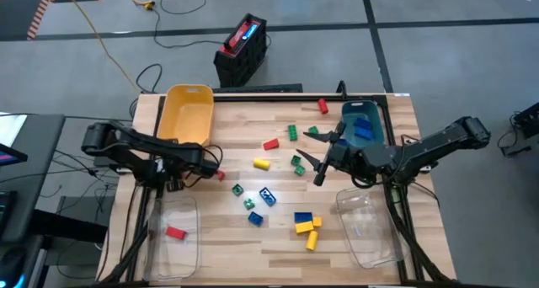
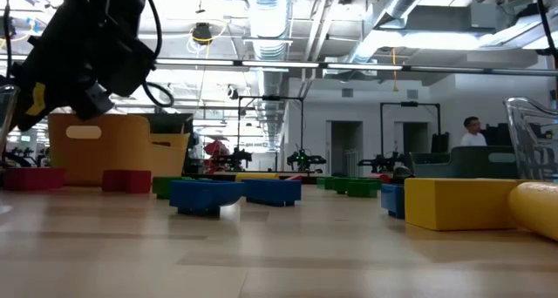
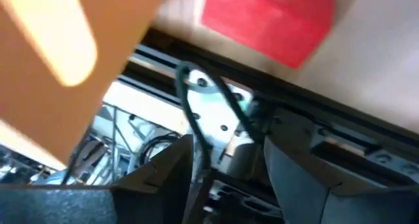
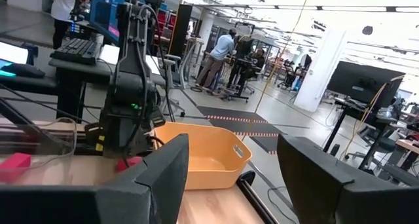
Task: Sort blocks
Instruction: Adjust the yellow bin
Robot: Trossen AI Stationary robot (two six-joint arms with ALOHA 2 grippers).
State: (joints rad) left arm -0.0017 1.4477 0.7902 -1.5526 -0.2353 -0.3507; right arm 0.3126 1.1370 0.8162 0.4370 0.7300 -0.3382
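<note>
Studded plastic blocks [image 1: 304, 223] scattered on the pale, grained wooden desk [image 1: 278, 242].
Left end effector [image 1: 217, 165] is empty, near a red brick [image 1: 221, 175]; right end effector [image 1: 308, 146] is released, empty.

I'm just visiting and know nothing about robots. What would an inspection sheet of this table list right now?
Surface: wooden table, pale planks.
Job's things: loose blocks scattered mid-table, among them a yellow block and a blue block; blue blocks in the teal bin; one red block in the left clear bin.
Clutter: yellow bin and right clear bin, nothing seen inside either.
Grippers: left gripper beside the yellow bin, nothing at its fingers; right gripper over the green blocks, fingers open, empty.
Cables: yellow cable on the floor.
Surroundings: black-and-red case behind the table; people in the room beyond.
</note>
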